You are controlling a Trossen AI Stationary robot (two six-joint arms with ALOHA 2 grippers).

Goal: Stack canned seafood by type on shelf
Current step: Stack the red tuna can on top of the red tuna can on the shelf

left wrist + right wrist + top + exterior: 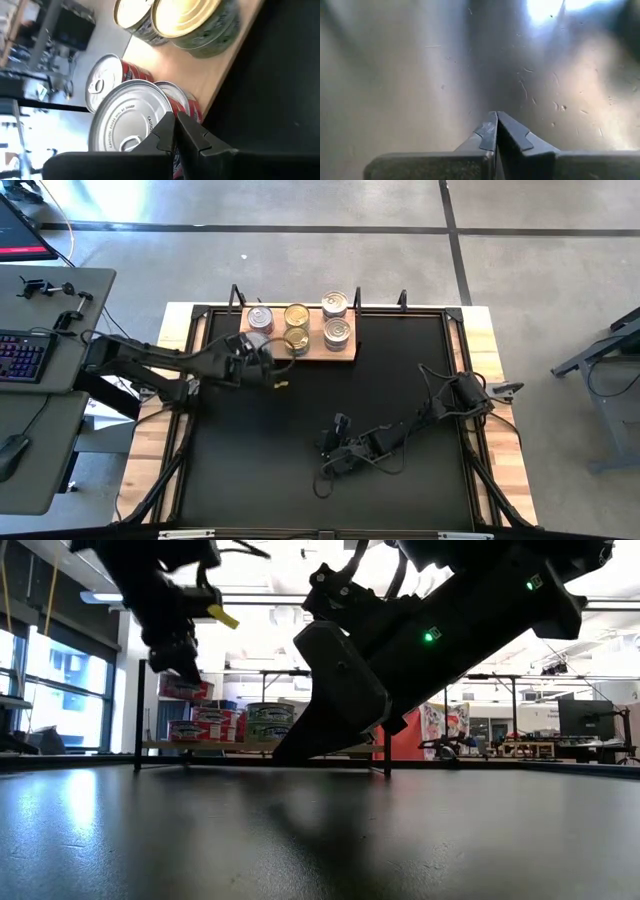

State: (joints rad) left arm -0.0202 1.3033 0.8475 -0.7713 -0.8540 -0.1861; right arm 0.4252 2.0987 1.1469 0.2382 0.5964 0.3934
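The light wooden shelf (318, 352) lies at the mat's far edge. On it stand two stacks of gold-lidded tins (296, 314), two stacks of silver-lidded tins (337, 332) to their right, and red-sided silver-lidded tins (260, 317) to their left. My left gripper (176, 120) is shut and sits at the shelf's left near corner (262, 350), over a stacked red-sided tin (125, 117). A second red-sided tin (107, 80) stands behind it. My right gripper (496, 120) is shut and low over the mat's middle (335, 445). My left gripper's shut fingertips (167, 125) stand at the rim of the top red-sided tin's silver lid (150, 120), coming slantwise from the table's left. Whether they touch it, I cannot tell. That tin sits on another red-sided tin (182, 100) on the shelf.
A black mat (400, 400) covers the table inside a black frame (455, 320). Cables trail beside the right arm (440, 395). A desk with a keyboard (22, 355) stands off the table's left. Open mat lies between the shelf and the right gripper.
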